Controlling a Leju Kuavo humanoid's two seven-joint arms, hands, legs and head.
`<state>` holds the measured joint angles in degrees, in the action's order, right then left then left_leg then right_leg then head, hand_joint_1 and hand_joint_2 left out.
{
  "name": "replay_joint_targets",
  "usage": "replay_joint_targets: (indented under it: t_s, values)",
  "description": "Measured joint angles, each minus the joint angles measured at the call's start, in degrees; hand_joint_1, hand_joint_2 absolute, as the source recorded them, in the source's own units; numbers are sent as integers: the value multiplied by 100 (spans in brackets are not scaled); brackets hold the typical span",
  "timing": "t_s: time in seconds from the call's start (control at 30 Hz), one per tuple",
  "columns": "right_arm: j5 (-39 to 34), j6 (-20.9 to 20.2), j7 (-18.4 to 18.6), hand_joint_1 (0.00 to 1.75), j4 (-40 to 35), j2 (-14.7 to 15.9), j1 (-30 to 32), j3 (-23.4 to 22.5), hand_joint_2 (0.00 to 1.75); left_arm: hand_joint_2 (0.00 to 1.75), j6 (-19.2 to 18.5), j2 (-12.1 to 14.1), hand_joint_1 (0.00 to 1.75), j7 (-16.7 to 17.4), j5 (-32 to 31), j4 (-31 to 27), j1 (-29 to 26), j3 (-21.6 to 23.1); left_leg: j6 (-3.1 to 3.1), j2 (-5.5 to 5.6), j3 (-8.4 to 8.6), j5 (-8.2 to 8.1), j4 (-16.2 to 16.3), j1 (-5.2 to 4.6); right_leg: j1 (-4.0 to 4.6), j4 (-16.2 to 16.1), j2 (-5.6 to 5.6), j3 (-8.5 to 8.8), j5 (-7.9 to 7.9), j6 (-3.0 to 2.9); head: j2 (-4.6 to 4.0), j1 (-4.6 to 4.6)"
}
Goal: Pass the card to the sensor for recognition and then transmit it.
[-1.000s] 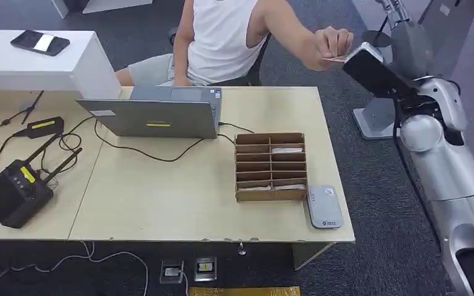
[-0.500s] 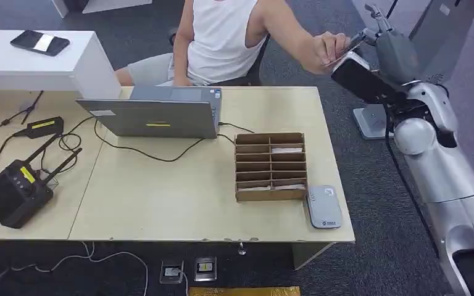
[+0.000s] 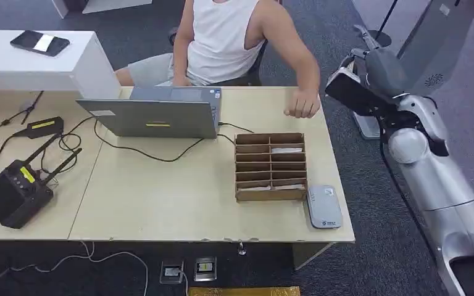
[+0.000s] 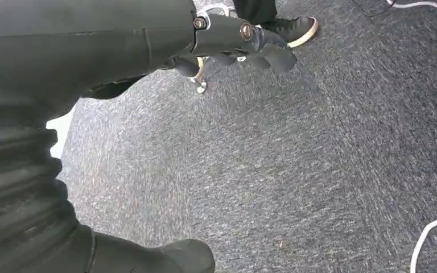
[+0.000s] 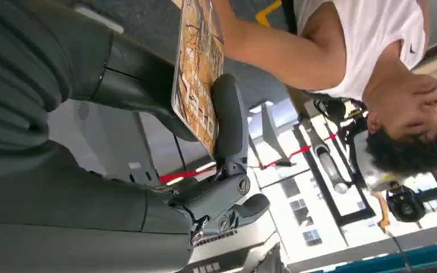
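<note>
**Mia:** What is the right hand [image 3: 375, 66] doing?

**Tom:** It holds the card [image 5: 198, 74]. The thick thumb [image 5: 229, 116] pushes on one side of it, and the dark fingers are on the other side. The card is orange with a busy pattern. The hand is up in the air, past the far right corner of the table [image 3: 160, 197].

**Mia:** And the left hand [image 4: 222, 40]?

**Tom:** It hangs down over the grey carpet [image 4: 296, 170]. It holds nothing, and its thumb is away from its fingers.

**Mia:** So which step is this?

**Tom:** I think the card is in the hand but not yet at the sensor [image 3: 324, 206]. That is the flat grey thing near the front edge of the table, just beside the brown box with slots [image 3: 270, 166]. The arm needs to come down and lay the card flat over it.

**Mia:** What else is there?

**Tom:** A person sits behind the table with a fist [image 3: 302, 105] resting on it. There is a laptop [image 3: 160, 117], some wires, and a black box with antennas [image 3: 13, 192].
</note>
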<state>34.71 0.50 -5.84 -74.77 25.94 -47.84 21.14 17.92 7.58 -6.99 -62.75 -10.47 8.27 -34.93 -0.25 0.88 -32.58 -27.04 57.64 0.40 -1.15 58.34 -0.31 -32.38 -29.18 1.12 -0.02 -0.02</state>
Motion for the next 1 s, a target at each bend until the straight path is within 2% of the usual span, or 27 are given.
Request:
replay_joint_targets:
  t_s: [0.23,0.4,0.67,1.0]
  values:
    - [-346,-186,-90,175,88,46,559,-22,175,175,22,0,0,0,0,0,-24,-2,0,1,1,-1,0,1,0,-2,-1,-1,0,0,0,0]
    - [-356,-190,-146,175,116,92,1163,-53,175,175,26,0,0,0,33,0,-41,-4,-2,-1,1,-3,0,0,0,-2,3,-2,0,0,0,-2]
    - [-313,-201,-260,175,234,94,1741,-262,175,175,31,0,0,0,-9,0,-46,-4,-3,-1,1,-3,0,1,1,-2,2,-2,-1,-1,0,-2]
    - [-57,-214,-468,175,433,6,2038,-358,175,175,59,-4,0,0,9,0,-50,-7,-3,-2,0,-3,-1,1,1,-2,4,-4,-1,-1,0,0]
